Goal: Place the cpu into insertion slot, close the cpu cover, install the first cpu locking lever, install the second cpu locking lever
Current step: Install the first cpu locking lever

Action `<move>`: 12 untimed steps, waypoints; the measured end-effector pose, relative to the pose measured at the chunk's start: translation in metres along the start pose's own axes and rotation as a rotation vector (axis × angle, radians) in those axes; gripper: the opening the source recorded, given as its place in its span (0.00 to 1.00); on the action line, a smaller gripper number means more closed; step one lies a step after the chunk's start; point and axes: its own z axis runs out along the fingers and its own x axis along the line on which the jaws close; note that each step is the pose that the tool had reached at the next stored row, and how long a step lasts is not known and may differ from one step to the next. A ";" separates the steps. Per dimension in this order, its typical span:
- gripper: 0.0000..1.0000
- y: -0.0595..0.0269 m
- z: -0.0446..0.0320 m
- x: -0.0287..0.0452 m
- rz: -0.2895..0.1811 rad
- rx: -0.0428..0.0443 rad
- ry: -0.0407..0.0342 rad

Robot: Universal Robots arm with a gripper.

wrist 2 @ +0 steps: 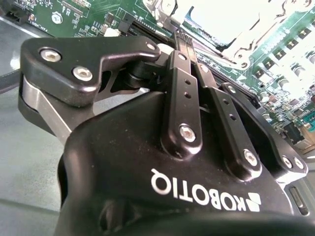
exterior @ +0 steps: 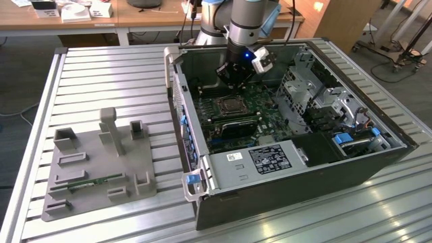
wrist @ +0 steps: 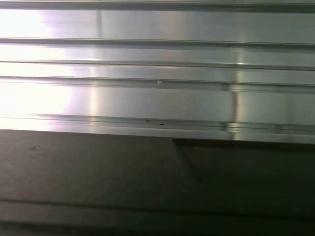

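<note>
A robot arm [exterior: 244, 20] reaches down into an open computer case [exterior: 297, 182] that lies on its side on a ribbed aluminium bench [exterior: 108, 76], toward the bench's edge at the exterior view's right. Its gripper [exterior: 233, 85] hangs just above the insertion slot [exterior: 231, 105], a silvery-rimmed square on the green motherboard [exterior: 264, 99]. A grey fixture plate [exterior: 88, 167] carrying a small green circuit strip [exterior: 86, 184] lies by the bench's near corner at the exterior view's left.
</note>
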 end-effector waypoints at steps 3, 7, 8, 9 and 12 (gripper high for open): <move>0.10 0.0000 0.0002 0.0000 0.000 -0.0003 0.0000; 0.10 0.0000 0.0002 0.0000 0.000 -0.0006 -0.0001; 0.10 0.0000 0.0002 0.0000 0.000 -0.0006 -0.0001; 0.10 0.0000 0.0002 0.0000 0.000 -0.0006 -0.0001; 0.10 0.0000 0.0002 -0.0001 0.002 -0.0006 -0.0001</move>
